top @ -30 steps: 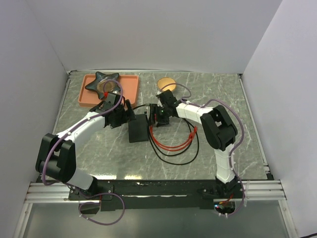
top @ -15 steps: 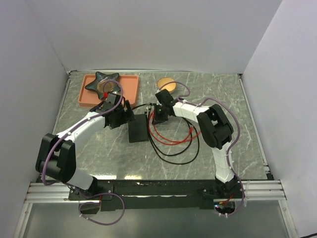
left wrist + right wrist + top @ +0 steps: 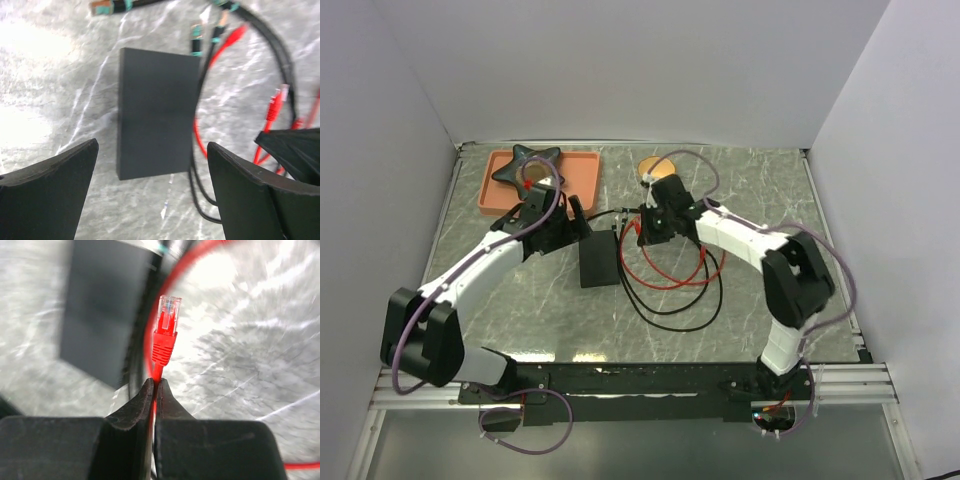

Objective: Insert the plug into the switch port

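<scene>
Right gripper (image 3: 155, 390) is squeezing shut on the red cable (image 3: 158, 371) just behind the plug (image 3: 167, 322), fingers closed down to a thin slit. The plug is sticking straight out past the fingertips, clear tip pointing away, hanging above the table (image 3: 760, 190) and not in anything. The black box (image 3: 156, 112) is lying flat just left of the plug in the right wrist view, near but apart. The switch port is not showing in any view (the box's socket edge is too blurred or turned away). Left gripper (image 3: 150, 170) is hanging by the far left corner of the box with jaws spread wide, gripping nothing. A black cable (image 3: 670, 312) is looping on the table right of the box along with the red one. The pink tray (image 3: 585, 170) is sitting at the far left with a dark star-shaped thing (image 3: 528, 162) in it, and an orange disc (image 3: 655, 168) is lying at the far edge behind the right gripper
</scene>
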